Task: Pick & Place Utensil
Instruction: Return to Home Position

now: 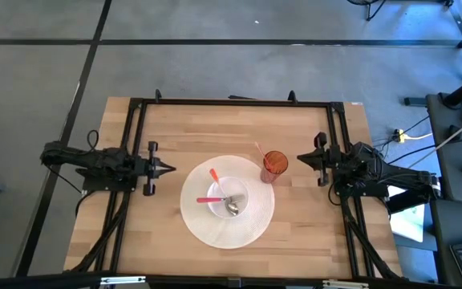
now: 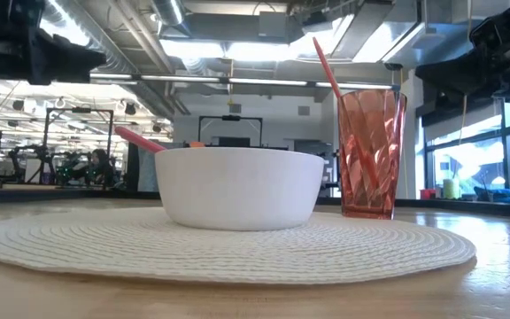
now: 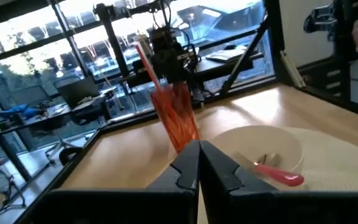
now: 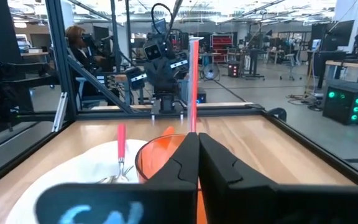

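A white bowl (image 1: 228, 197) stands on a round white placemat (image 1: 203, 225) at the table's middle. In the bowl lie a fork with a pink handle (image 1: 209, 200) and a spoon with an orange handle (image 1: 215, 177); they lean on the bowl's rim. A translucent red cup (image 1: 274, 166) stands upright beside the mat's far right rim, with a pink-orange straw (image 1: 259, 150) leaning inside it. My left gripper (image 1: 171, 168) is shut and empty, left of the mat. My right gripper (image 1: 301, 158) is shut and empty, right of the cup.
A black frame (image 1: 231, 103) runs around the table's far, left and right sides. The bare wood (image 1: 215, 128) lies between the mat and the far rail. A person shows in the room beyond the table in the right wrist view (image 4: 79, 43).
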You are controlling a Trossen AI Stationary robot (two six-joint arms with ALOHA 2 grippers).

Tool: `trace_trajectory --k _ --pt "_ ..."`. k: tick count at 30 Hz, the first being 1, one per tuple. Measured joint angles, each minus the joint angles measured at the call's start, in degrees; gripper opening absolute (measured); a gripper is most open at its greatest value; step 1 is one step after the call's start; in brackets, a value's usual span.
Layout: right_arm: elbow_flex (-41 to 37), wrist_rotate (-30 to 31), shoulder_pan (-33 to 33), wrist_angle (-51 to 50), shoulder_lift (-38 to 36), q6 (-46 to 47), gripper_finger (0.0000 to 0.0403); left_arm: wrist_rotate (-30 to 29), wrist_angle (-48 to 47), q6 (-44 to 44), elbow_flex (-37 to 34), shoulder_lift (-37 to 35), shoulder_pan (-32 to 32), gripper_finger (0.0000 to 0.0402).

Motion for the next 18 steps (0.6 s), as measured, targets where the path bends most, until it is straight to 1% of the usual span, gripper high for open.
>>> trace_trajectory --k 4,11,14,18 --pt "0.00 1.44 0.00 0.17 0.00 -0.64 0.0003 2.61 0.20 0.37 -0.19 0.01 0.00 0.0001" --pt "0.00 7.66 0.00 -0.66 0.01 1.64 0.0003 2.83 0.08 -1.39 -0.19 0.09 0.05 0.0001" --pt "0.00 7.95 0.00 -0.66 0.02 0.66 0.0006 1.03 0.30 -2.04 -0.19 0.12 0.07 0.0001" --pt "0.00 7.97 0.00 -0.66 0.02 -1.97 0.0017 0.93 0.32 -2.07 -0.19 0.12 0.07 0.0001"
